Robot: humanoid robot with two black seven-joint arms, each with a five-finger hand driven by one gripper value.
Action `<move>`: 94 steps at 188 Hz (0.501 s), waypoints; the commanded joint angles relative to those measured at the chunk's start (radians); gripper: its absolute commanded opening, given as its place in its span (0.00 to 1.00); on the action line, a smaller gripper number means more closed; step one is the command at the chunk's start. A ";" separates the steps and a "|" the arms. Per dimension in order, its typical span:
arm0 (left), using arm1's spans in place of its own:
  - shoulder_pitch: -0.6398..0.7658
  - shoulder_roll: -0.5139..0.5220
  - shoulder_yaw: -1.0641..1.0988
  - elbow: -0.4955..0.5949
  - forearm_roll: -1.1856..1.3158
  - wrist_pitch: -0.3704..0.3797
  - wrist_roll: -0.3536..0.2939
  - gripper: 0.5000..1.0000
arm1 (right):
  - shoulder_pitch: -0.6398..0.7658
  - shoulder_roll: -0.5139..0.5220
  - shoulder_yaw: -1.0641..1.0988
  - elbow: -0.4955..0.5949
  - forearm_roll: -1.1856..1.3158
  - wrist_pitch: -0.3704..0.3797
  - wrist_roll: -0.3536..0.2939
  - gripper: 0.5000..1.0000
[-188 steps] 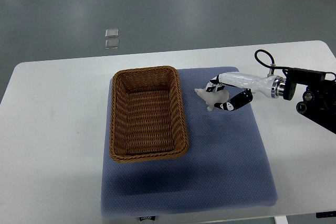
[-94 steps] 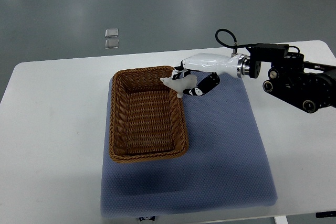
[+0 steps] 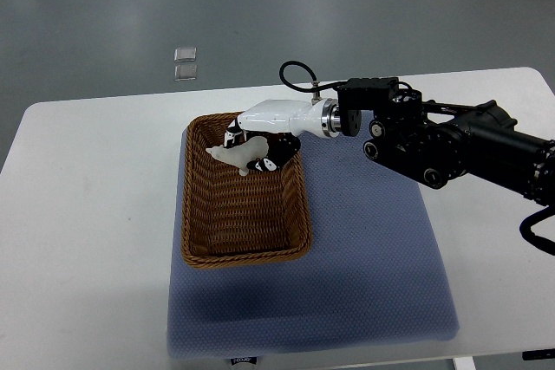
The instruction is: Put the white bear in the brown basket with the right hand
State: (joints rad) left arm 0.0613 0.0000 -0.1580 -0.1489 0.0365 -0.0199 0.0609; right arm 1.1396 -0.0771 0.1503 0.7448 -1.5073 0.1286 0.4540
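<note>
Top view: the right hand (image 3: 260,140), fingers clamped on the white bear (image 3: 236,156), holds it over the brown basket's (image 3: 195,240) far end, inside its rim, the near part open.

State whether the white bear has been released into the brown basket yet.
Not yet: the right hand grips the white bear above the brown basket.

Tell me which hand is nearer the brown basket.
Right. The right hand holds the white bear over the basket; the left hand is out of view.
</note>
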 commanded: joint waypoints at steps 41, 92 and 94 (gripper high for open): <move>0.000 0.000 0.000 0.000 0.000 0.000 -0.001 1.00 | -0.023 0.034 0.002 -0.004 0.044 -0.027 -0.002 0.72; 0.000 0.000 0.000 -0.001 -0.001 0.000 -0.001 1.00 | -0.023 0.010 0.041 -0.004 0.121 -0.026 -0.002 0.72; 0.000 0.000 0.000 0.000 0.000 0.000 0.000 1.00 | -0.023 0.007 0.045 -0.004 0.136 -0.021 -0.002 0.72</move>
State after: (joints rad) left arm 0.0613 0.0000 -0.1580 -0.1494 0.0369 -0.0199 0.0615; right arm 1.1169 -0.0572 0.1714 0.7408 -1.4364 0.0998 0.4532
